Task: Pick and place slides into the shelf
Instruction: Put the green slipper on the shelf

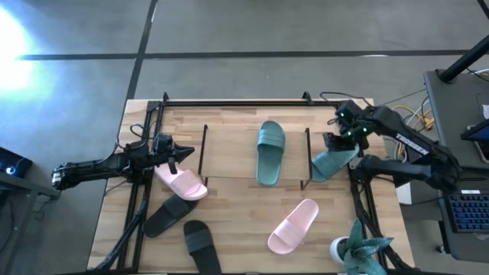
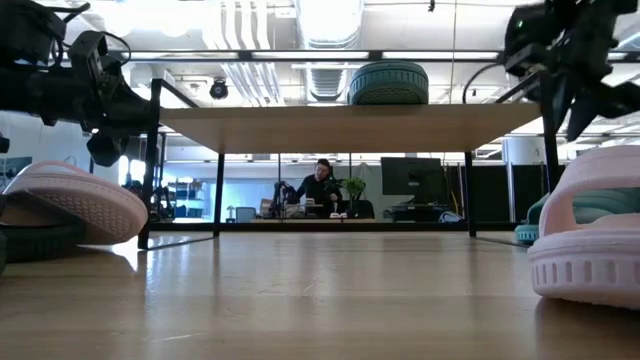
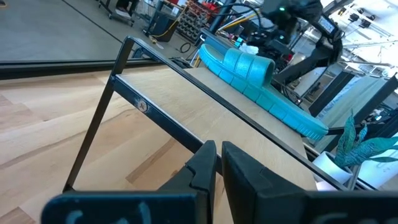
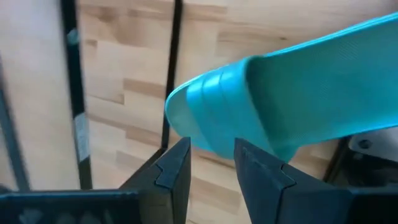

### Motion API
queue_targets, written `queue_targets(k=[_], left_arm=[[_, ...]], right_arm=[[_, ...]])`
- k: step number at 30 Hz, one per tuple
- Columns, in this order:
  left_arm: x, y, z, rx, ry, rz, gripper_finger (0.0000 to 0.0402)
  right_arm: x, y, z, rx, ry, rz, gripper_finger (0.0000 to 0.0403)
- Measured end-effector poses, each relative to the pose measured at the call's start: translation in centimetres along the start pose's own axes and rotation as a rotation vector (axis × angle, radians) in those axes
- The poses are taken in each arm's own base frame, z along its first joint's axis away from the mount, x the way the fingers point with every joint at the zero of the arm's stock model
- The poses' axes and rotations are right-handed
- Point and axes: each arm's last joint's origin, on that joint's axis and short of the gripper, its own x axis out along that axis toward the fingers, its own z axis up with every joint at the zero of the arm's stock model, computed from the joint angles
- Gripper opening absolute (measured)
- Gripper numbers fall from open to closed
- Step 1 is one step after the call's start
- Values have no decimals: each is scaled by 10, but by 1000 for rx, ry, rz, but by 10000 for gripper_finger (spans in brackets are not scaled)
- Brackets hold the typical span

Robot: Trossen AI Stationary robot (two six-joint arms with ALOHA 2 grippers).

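The right gripper (image 1: 341, 145) hovers over a teal slide (image 1: 330, 163) at the shelf's (image 1: 229, 141) right edge; another teal slide (image 1: 270, 153) lies on the shelf; the left gripper (image 1: 182, 152) is clenched empty at its left edge.

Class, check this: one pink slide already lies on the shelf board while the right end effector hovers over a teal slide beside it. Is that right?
Not quite: the slide lying on the shelf board is teal, not pink, as the high view shows. The right end effector does hover over a teal slide beside it.

Teal slide (image 4: 292, 93) under right hand (image 4: 211, 165)
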Motion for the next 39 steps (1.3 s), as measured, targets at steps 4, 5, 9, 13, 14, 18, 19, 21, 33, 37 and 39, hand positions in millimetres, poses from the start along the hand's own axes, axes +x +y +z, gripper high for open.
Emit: queue_targets(k=[4, 5, 9, 13, 14, 18, 19, 21, 33, 37, 39], left_arm=[[0, 0, 0, 0, 0, 0, 12], [0, 0, 0, 0, 0, 0, 12], [0, 0, 0, 0, 0, -1, 12], [0, 0, 0, 0, 0, 0, 12], [0, 0, 0, 0, 0, 0, 12], [0, 0, 0, 0, 0, -1, 12], [0, 0, 0, 0, 0, 0, 12], [0, 0, 0, 0, 0, 0, 12], [0, 0, 0, 0, 0, -1, 12], [0, 0, 0, 0, 0, 0, 12], [0, 0, 0, 0, -1, 0, 12]], right_arm=[[8, -5, 17, -17, 49, -51, 114], [11, -6, 21, -14, 69, -53, 114], [25, -8, 38, 10, 168, -67, 114], [43, -8, 53, 60, 286, -72, 114], [47, -8, 56, 65, 317, -70, 114], [63, -8, 64, 70, 415, -60, 114], [65, -8, 66, 68, 428, -66, 114], [70, -9, 68, 59, 446, -86, 114], [64, -12, 67, -4, 370, -168, 114], [60, -12, 65, 10, 358, -143, 114], [62, -12, 65, 22, 374, -122, 114]])
